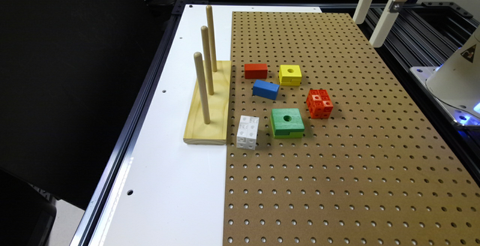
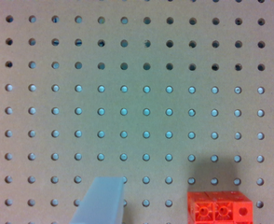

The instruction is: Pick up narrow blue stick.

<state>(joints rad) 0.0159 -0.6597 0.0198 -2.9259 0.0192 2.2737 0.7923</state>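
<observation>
The narrow blue stick (image 1: 266, 89) lies flat on the brown pegboard (image 1: 337, 163), just in front of a red block (image 1: 255, 71) and close to the wooden peg stand. My gripper (image 1: 366, 34) hangs high over the pegboard's far edge at the exterior view's right, well away from the stick. In the wrist view the gripper (image 2: 195, 182) is open: its fingers (image 2: 102, 203) stand wide apart with the orange-red cube in view between them. An orange-red cube (image 2: 219, 209) sits below the camera.
Around the stick lie a yellow holed block (image 1: 290, 74), the orange-red cube (image 1: 319, 104), a green holed block (image 1: 287, 122) and a white cube (image 1: 247, 131). A wooden base (image 1: 208, 126) with three tall pegs stands on the white board (image 1: 168, 186).
</observation>
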